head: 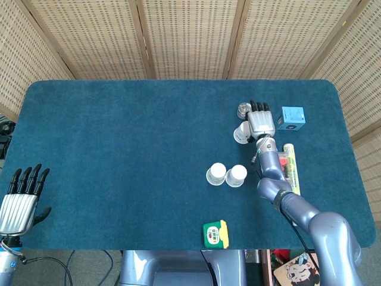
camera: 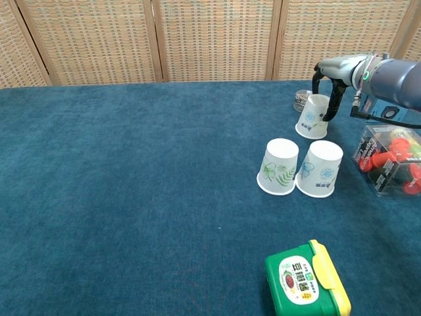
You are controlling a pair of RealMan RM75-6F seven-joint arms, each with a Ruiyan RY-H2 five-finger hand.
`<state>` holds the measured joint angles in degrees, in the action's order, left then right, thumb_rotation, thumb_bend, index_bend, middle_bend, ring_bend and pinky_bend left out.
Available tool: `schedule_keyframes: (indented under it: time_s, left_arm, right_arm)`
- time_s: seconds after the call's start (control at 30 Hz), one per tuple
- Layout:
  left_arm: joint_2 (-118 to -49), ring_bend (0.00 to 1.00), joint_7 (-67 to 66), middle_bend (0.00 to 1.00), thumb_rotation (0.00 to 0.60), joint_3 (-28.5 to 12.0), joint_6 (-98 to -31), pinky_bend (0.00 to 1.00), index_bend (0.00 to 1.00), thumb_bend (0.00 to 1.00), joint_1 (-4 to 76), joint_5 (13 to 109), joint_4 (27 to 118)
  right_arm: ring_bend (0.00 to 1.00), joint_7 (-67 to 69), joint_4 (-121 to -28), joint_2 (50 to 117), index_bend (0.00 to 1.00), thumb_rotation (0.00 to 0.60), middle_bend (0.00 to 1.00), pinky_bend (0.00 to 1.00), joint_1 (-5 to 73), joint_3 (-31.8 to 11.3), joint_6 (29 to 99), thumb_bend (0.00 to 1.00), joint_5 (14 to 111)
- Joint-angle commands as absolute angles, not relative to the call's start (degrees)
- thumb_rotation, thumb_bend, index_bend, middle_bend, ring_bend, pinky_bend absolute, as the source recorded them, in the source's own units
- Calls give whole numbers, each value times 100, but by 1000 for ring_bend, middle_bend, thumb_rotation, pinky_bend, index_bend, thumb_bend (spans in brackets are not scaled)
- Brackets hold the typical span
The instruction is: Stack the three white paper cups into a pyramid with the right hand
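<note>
Your right hand (camera: 327, 84) curls around the far cup (camera: 313, 116), grip unconfirmed. Close gently, then lift straight above the pair (camera: 300, 168).

Two cameras, one table

Head view looks steeply down from well above the right hand (head: 259, 123); chest view (camera: 331, 76) faces it low, nearer; both share it.

White paper cups (camera: 279, 166) bear green leaf prints; the table (head: 119, 149) is dark teal.
</note>
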<state>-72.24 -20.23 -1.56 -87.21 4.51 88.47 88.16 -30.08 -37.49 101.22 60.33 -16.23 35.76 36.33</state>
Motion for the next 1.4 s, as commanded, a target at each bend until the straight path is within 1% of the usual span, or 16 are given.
schedule_keyframes:
  time_s: [0.03,0.17,0.33,0.63,0.8,1.0,1.07,1.17,1.23,1.4]
  left_arm:
    - [-7224,0,-2027,0,600,-153,-8720,0,0,206,452,8848,8820]
    - [-7224,0,-2033,0,600,-139,-8706,0,0,206,457,8851,8820]
    - [-7220,0,-2027,0,600,-123,-8717,0,0,207,460,8884,8829]
    - [-7179,0,-1964,0,600,-100,-8790,0,0,206,440,8958,8872]
    - [-7161,0,-1912,0,600,-77,-8772,0,0,207,440,8973,8878]
    - [-7102,0,-1818,0,600,-11,-8856,0,0,207,417,9132,8955]
    - [-7087,0,-1794,0,600,-1,-8888,0,0,207,407,9170,8970]
    - [-7067,0,-1768,0,600,38,-8908,0,0,207,398,9245,9003]
    - [-7072,0,-1775,0,600,65,-8889,0,0,206,402,9282,9012]
    - [-7103,0,-1807,0,600,99,-8822,0,0,206,424,9322,9018]
  right_arm:
    - [0,-2962,-3681,10167,465,600,0,0,6023,-1640,3537,131,3697]
    - [0,-2915,-3675,10180,480,600,0,0,5986,-1675,3533,131,3773]
    - [0,-2952,-3976,10044,497,600,0,0,5952,-1740,3710,131,3842]
    - [0,-3305,-5241,9406,504,600,0,0,5816,-1868,4389,131,3778]
    - [0,-3602,-6338,8856,505,600,0,0,5662,-1908,4947,131,3709]
    - [0,-4076,-8641,7763,511,600,0,0,5197,-1950,6142,131,3499]
    - [0,-4127,-9128,7539,512,600,0,0,5083,-1935,6355,131,3487]
    - [0,-4254,-10030,7118,512,600,0,0,4840,-1808,6850,131,3701]
    - [0,-4268,-10533,6921,512,600,0,0,4689,-1733,7107,131,3839]
    - [0,-4322,-11178,6758,512,600,0,0,4491,-1562,7424,131,3962]
